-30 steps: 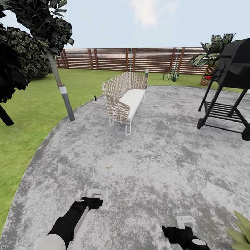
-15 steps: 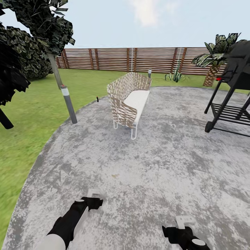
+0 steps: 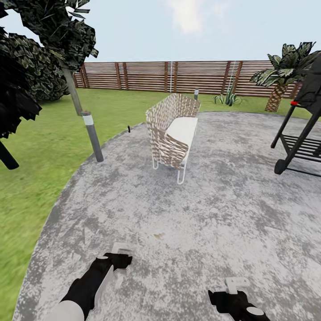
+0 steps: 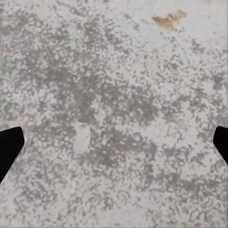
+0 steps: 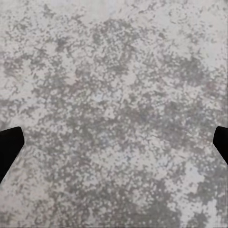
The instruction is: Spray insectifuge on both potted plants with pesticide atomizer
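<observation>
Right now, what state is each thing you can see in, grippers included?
Left gripper: open, empty, over the grey paving.
Right gripper: open, empty, over the paving.
Wicker bench: upright on the paving, seat bare.
Grill cart: standing at the paving's right edge, partly cut off by the frame.
Grey post: upright, at the lawn's edge.
Fence: standing, unbroken along the back.
</observation>
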### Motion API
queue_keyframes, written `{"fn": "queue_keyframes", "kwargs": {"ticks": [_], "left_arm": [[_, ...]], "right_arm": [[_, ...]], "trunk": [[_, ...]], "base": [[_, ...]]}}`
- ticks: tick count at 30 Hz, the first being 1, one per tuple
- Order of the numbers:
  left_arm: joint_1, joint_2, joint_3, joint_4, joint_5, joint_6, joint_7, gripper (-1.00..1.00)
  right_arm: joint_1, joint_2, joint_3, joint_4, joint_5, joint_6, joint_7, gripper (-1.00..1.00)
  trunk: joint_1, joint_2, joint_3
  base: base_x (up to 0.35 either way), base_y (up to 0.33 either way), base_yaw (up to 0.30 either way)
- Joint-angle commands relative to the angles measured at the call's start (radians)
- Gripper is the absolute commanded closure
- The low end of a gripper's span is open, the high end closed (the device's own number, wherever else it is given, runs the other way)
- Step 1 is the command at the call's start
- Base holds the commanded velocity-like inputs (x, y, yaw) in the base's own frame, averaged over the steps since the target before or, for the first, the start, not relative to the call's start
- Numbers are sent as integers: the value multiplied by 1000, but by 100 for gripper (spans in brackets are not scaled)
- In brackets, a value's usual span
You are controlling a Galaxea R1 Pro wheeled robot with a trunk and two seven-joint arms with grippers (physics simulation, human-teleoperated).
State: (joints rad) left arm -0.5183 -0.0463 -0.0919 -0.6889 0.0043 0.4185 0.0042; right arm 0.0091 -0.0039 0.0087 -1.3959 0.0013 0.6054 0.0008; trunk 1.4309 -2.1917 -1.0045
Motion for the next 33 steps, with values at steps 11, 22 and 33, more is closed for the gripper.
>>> {"fn": "queue_keyframes", "kwargs": {"ticks": [11, 22, 33], "left_arm": [[0, 0, 0, -1, 2, 6, 0, -100], [0, 0, 0, -1, 1, 6, 0, -100], [0, 0, 0, -1, 2, 5, 0, -100]], "right_arm": [[0, -4, 1, -5, -1, 4, 3, -100], [0, -4, 9, -25, -3, 4, 5, -100], [0, 0, 11, -31, -1, 5, 4, -100]], "trunk": [[0, 0, -1], [0, 0, -1], [0, 0, -1]], "base": [[272, 249, 0], [277, 247, 0], [296, 215, 0]]}}
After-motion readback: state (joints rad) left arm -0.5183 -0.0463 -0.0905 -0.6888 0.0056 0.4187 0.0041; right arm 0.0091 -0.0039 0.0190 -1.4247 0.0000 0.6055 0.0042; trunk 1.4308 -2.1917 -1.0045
